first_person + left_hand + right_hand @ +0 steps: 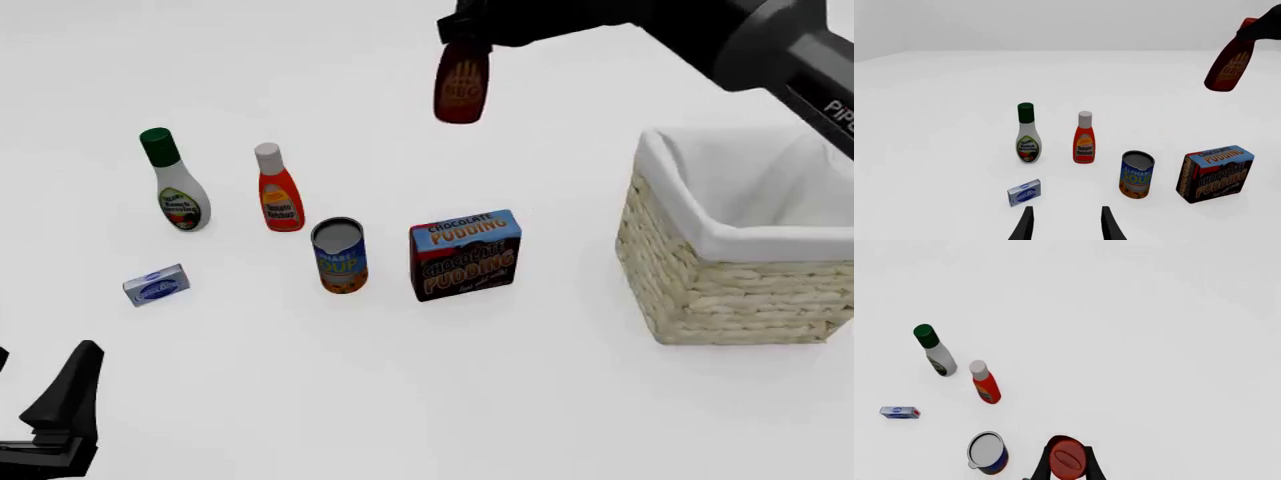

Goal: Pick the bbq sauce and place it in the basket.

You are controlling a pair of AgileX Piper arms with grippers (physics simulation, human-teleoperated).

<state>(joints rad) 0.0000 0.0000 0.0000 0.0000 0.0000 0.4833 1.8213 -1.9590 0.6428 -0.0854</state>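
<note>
The bbq sauce [461, 88], a slim dark brown bottle with an orange label, hangs in the air above the table, held at its red cap by my right gripper [466, 32], which is shut on it. It is well left of the basket [694, 270], a large wicker one with white lining at the right. The bottle also shows in the left wrist view [1229, 65], and its red cap [1068, 464] shows between the fingers in the right wrist view. My left gripper [1064, 225] is open and empty, low at the near left [60, 420].
On the table stand a ranch bottle with green cap [174, 182], a ketchup bottle with white cap [278, 190], a soup can [339, 256], a chocolate pudding box [463, 254] and a small cream cheese box [156, 285].
</note>
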